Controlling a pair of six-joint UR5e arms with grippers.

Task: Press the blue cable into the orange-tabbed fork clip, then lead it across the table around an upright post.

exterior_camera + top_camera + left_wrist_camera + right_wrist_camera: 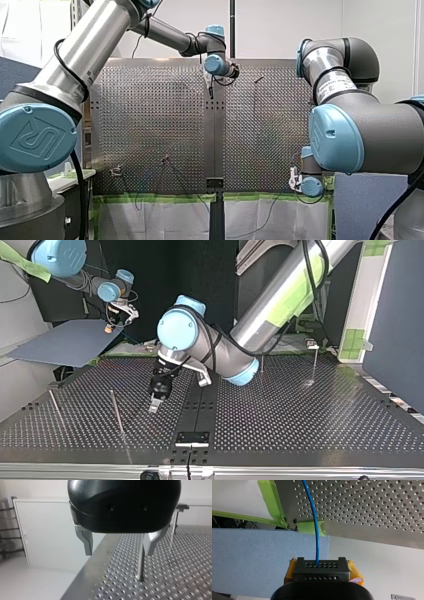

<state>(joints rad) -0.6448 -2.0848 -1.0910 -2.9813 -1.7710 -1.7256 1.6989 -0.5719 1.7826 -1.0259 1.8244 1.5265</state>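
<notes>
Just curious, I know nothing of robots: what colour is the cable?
The cable is blue, clearest in the right wrist view.

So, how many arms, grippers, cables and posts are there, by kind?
Arms: 2, left arm, right arm
Grippers: 2, left gripper, right gripper
Blue cable: 1
Posts: 3 plainly seen
Total: 8

Left gripper [154, 406] low over table [300, 410] near post [117, 412]; right gripper [108, 328] beyond edge.
</notes>
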